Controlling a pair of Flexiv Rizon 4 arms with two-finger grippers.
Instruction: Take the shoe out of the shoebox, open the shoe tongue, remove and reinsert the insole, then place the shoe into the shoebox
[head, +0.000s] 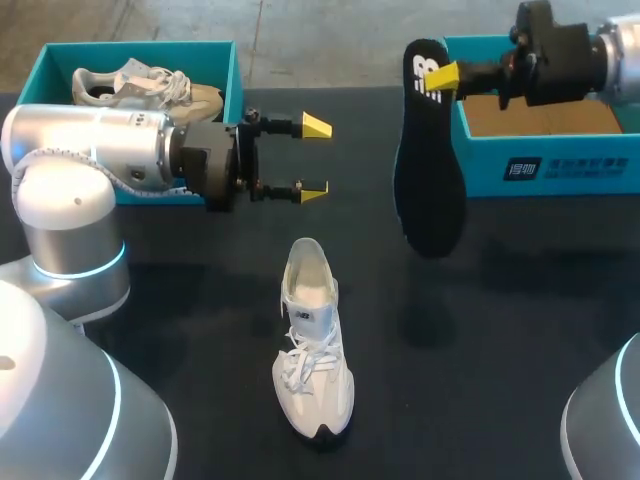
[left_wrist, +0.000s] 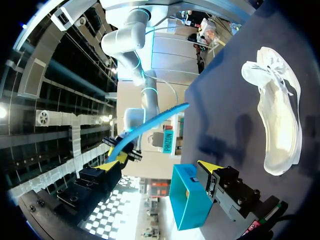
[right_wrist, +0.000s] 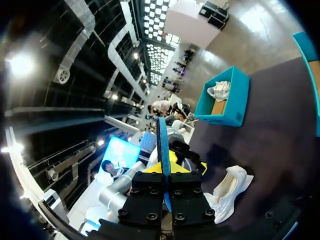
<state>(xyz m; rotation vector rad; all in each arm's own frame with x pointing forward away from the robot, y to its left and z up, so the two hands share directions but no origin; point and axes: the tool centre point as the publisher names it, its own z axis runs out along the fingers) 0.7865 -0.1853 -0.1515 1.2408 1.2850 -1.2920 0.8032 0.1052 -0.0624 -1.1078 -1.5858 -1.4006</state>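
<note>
1. A black tabletop (head: 520, 340) fills the head view, which is read below as a clock dial.
2. The left arm (head: 90, 150) comes in from 9 o'clock and lies across the front of the box at 10 o'clock. The right arm (head: 590, 50) comes in from 2 o'clock, above the other box.
3. A teal right shoebox (head: 545, 165) stands at 2 o'clock, open, with its bare cardboard floor showing. A teal left shoebox (head: 215, 60) stands at 10 o'clock, also open.
4. The insole (head: 430, 180), black on its upper face, is held up off the tabletop just at the 9 o'clock side of the right shoebox. Its heel end is uppermost and its toe end hangs toward 6 o'clock. In the right wrist view it is seen edge-on as a thin blue strip (right_wrist: 161, 135).
5. The white shoe (head: 313, 350) lies on the tabletop between the centre and 6 o'clock. Its heel opening is turned to 12 o'clock and its toe to 6 o'clock. It is well apart from both boxes and touched by neither arm.
6. A second shoe (head: 150, 88), pale beige, lies inside the left shoebox.
7. The right claw (head: 445, 75) is clamped on the heel end of the insole, with a yellow tip pressed against each face.
8. The left claw (head: 315, 158) is held at 11 o'clock from the shoe with its fingers spread wide and nothing between them.
</note>
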